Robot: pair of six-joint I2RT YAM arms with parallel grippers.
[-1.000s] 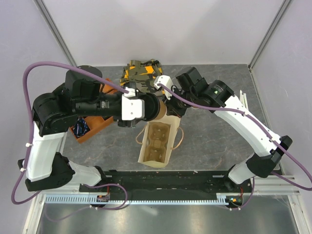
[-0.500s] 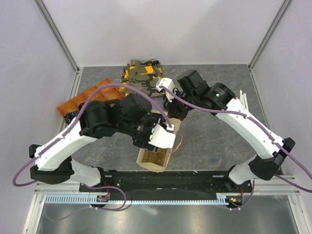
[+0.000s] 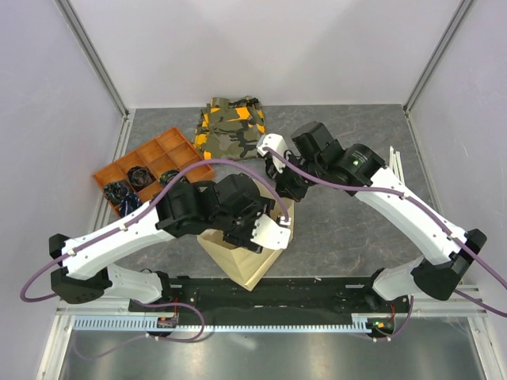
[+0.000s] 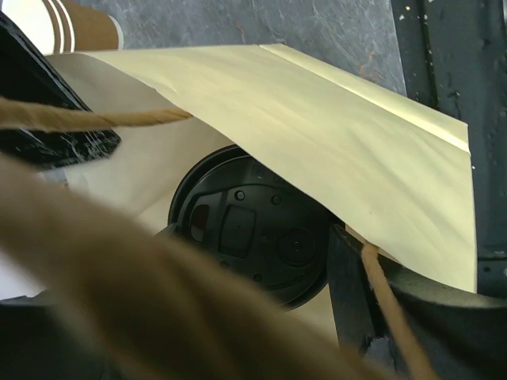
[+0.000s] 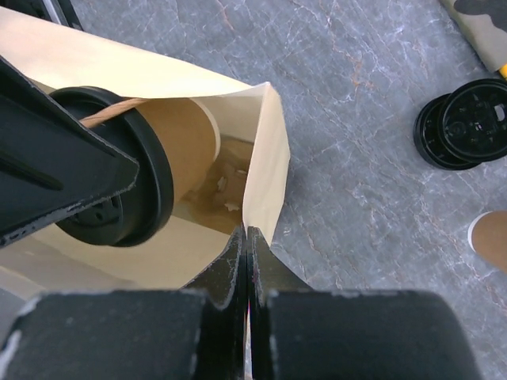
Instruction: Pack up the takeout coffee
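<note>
The takeout coffee [image 5: 188,141], a brown paper cup under a black lid [image 4: 253,233], lies on its side in the mouth of the tan paper bag [image 5: 265,170]. My left gripper [image 3: 268,229] holds it; one black finger [image 5: 63,158] crosses the lid, and another finger [image 4: 356,293] presses the lid's edge. The bag's wall [image 4: 333,119] hangs over the lid, and a blurred twine handle [image 4: 119,269] hides the lower left of that view. My right gripper [image 5: 248,231] is shut on the bag's rim, holding it up, at the bag's far side [image 3: 287,192].
Loose black lids [image 5: 467,127] and a tan cup [image 5: 491,237] sit on the grey table behind the bag. An orange tray [image 3: 181,142] stands at the back left, with camouflage cloth [image 3: 230,123] behind. A cardboard carrier [image 5: 215,186] lies inside the bag.
My left arm brought the coffee down into the bag's mouth. The bag shifted and tilted. The right gripper kept its hold on the rim.
</note>
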